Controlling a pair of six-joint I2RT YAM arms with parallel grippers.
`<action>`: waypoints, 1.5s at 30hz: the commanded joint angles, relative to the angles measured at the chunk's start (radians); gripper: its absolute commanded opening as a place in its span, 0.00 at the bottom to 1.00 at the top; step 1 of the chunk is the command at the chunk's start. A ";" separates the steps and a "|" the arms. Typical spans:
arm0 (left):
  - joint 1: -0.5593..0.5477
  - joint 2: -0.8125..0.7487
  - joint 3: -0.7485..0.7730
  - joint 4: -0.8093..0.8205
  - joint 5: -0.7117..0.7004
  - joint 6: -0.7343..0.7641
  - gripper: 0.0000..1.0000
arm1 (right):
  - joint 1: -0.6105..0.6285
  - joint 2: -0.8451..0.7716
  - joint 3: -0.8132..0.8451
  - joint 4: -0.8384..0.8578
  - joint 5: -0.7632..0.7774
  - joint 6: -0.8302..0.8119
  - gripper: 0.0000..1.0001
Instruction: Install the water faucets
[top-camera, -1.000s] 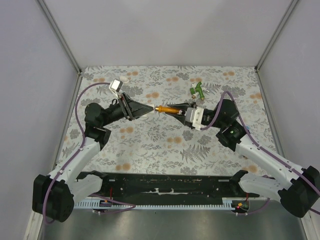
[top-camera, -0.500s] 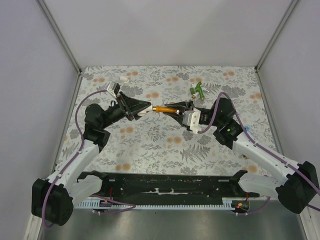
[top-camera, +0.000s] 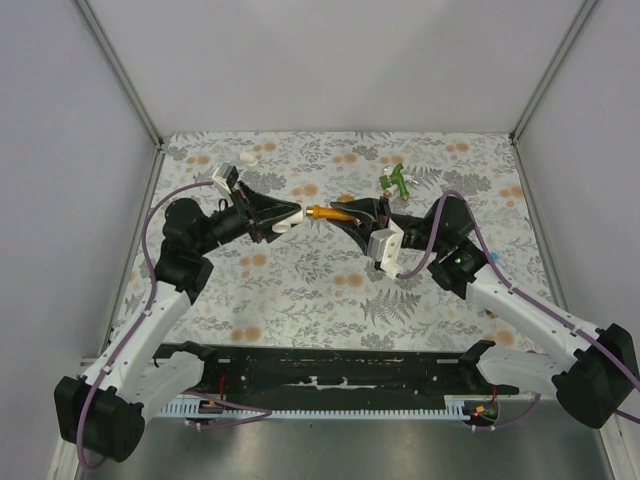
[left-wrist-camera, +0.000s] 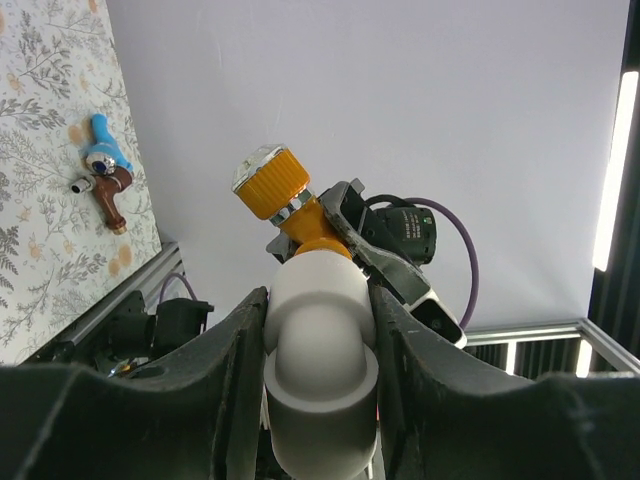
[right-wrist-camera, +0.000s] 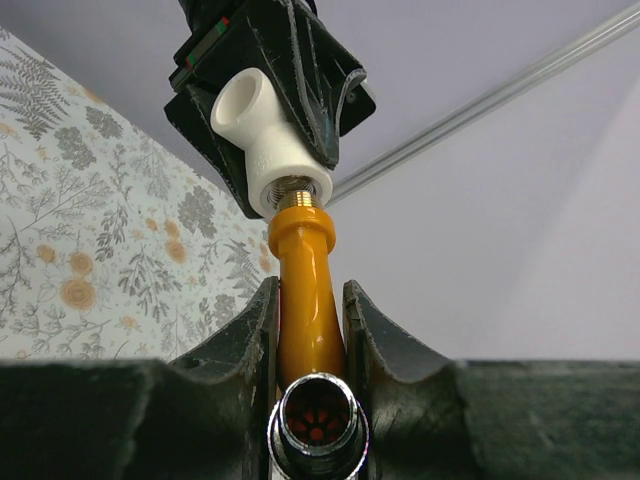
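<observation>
Up above the worktop (top-camera: 300, 300), the orange water faucet (right-wrist-camera: 304, 290) is clamped in the right gripper (top-camera: 354, 212), its brass thread set at the white elbow fitting (right-wrist-camera: 272, 140), which is pinched by the left gripper (top-camera: 288, 216).

Overhead wide, wrist views close, sharing orange faucet (right-wrist-camera: 305, 290)

Bright, even light is seen throughout, with soft shadows; a light strip (left-wrist-camera: 607, 170) is blown out at the right of the left wrist view; near fingers (left-wrist-camera: 130, 420) are blurred
</observation>
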 joint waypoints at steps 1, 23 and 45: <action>0.005 -0.027 0.070 -0.066 0.019 0.042 0.02 | 0.003 -0.021 -0.014 0.146 -0.030 -0.029 0.00; 0.002 -0.051 0.134 -0.174 0.003 0.041 0.02 | 0.023 0.006 -0.045 0.232 -0.024 -0.007 0.00; -0.023 0.042 0.177 -0.065 0.159 -0.010 0.02 | 0.029 0.009 -0.042 0.210 -0.010 -0.042 0.00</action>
